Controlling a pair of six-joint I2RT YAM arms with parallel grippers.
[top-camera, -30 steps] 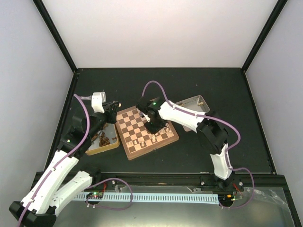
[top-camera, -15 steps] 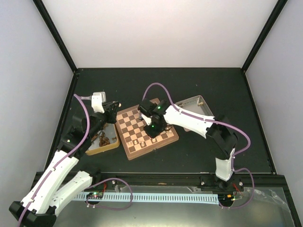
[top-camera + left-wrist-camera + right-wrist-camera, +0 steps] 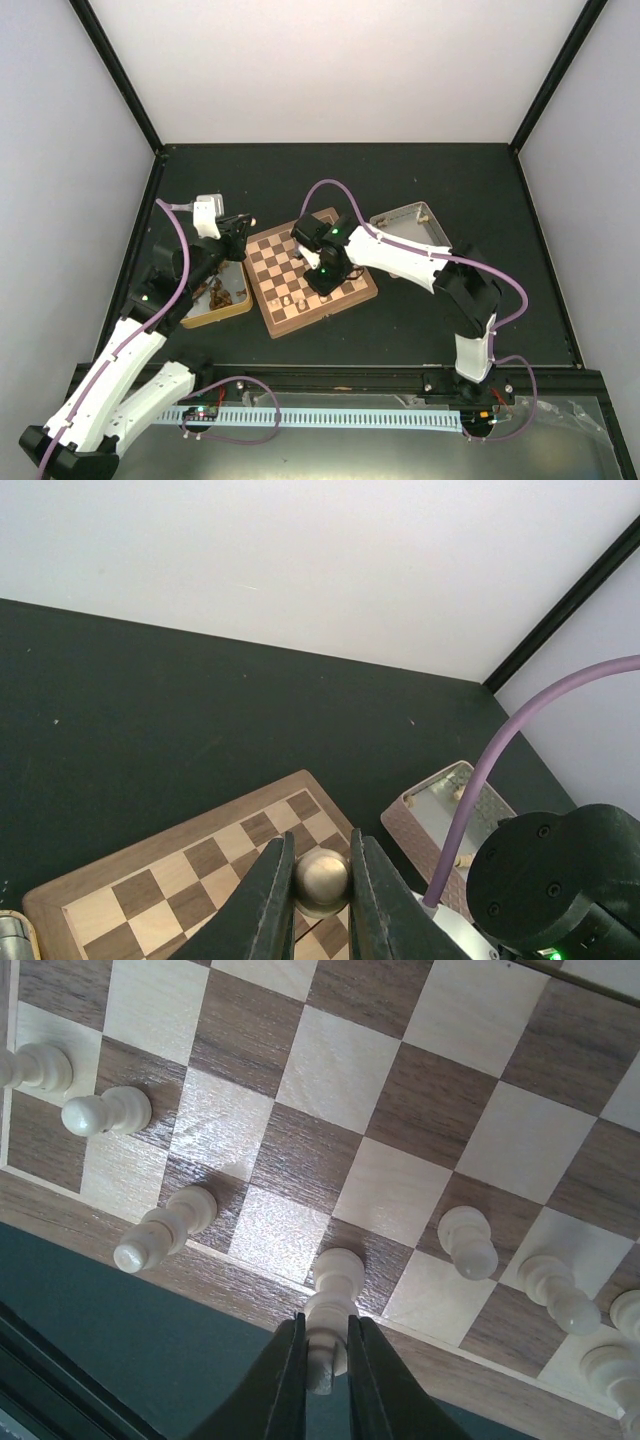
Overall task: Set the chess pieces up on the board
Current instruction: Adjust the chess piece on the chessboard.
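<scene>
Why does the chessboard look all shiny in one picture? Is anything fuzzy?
Right wrist view: light glares off the board at left, and the chess pieces cast soft shadows. Left wrist view: the round piece, held up close, looks slightly soft. Top external view: even light, pieces tiny.

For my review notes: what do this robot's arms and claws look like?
Both the left arm and right arm have white shell links joined by black joints. A purple cable loops along each. A green light glows near the right wrist. The left claw and right claw have two slim dark fingers each.
</scene>
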